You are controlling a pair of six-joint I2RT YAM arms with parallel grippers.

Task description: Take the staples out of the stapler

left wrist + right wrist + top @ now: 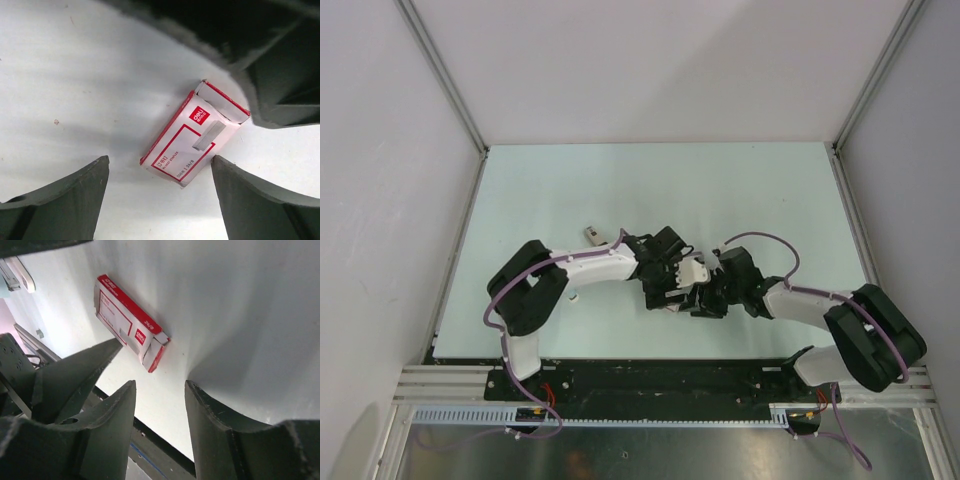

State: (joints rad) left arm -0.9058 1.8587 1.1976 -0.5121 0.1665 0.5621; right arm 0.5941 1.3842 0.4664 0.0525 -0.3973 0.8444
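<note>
Left end effector [159,165]: fingers spread wide, gripping nothing, hovering over a flat red-and-white box [180,145] that lies on the white bench [75,75], with one fingertip just beside the box's edge. Right end effector [161,385]: partly open, likewise empty, just short of the same box. The box's end flap stands open, but its contents cannot be seen. Left of the box, partly hidden by the left forearm and apart from both end effectors, lies the stapler [592,235], too small for detail.
</note>
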